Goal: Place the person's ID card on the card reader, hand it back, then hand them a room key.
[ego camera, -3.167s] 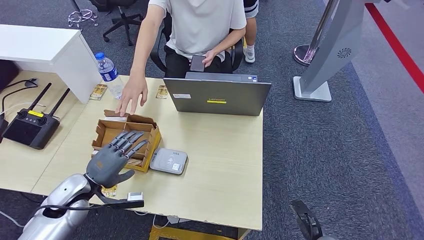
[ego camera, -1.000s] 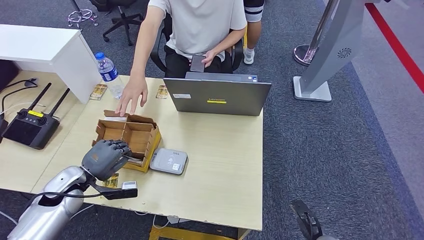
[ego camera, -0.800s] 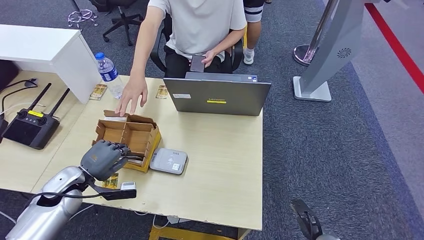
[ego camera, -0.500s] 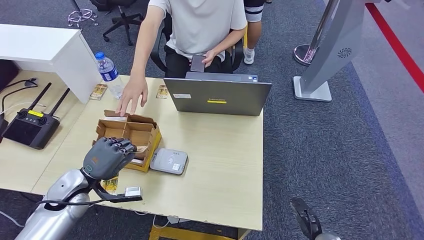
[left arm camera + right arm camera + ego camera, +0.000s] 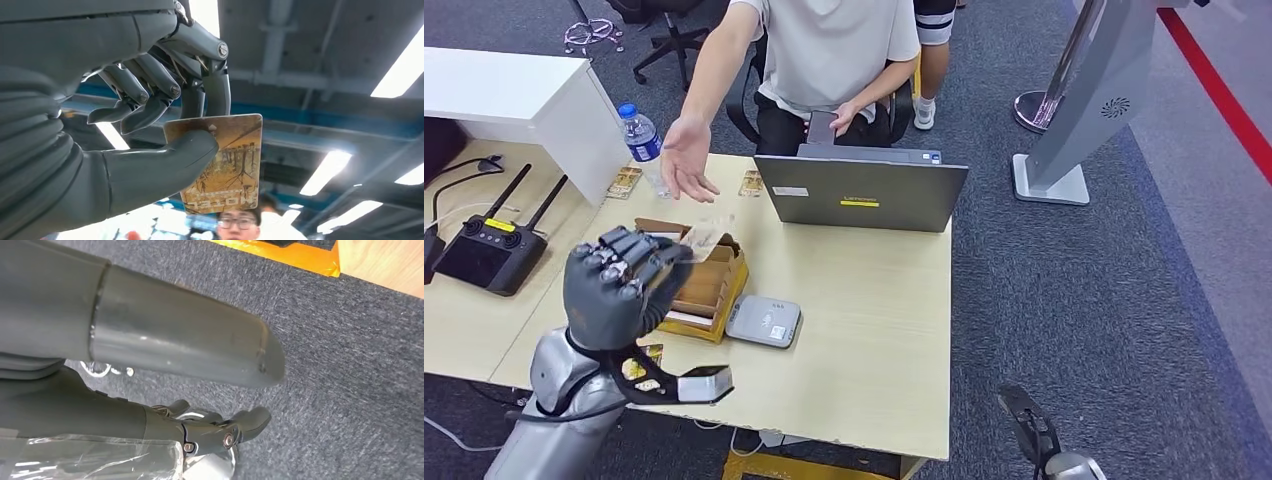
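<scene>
My left hand [image 5: 619, 285] is raised above the cardboard box [image 5: 714, 290] and pinches a brown hotel key card [image 5: 704, 238] between thumb and fingers. In the left wrist view the key card [image 5: 225, 160] sticks out past the thumb of the left hand [image 5: 150, 100], its picture side showing. The person's hand [image 5: 686, 155] hovers palm up just beyond the card, a short gap away. The grey card reader [image 5: 764, 321] lies on the desk beside the box with nothing on it. My right hand [image 5: 215, 432] hangs low over the carpet, holding nothing, and appears at the bottom edge of the head view [image 5: 1036, 440].
A grey laptop [image 5: 861, 193] stands at the desk's far edge in front of the seated person. A water bottle [image 5: 644, 145] and two small cards [image 5: 624, 182] lie at the far left. A black remote controller [image 5: 489, 250] sits on the left desk.
My left hand reached into the box, closed, then rose with a key card toward the person. The person's hand lifted off the desk and turned palm up.
</scene>
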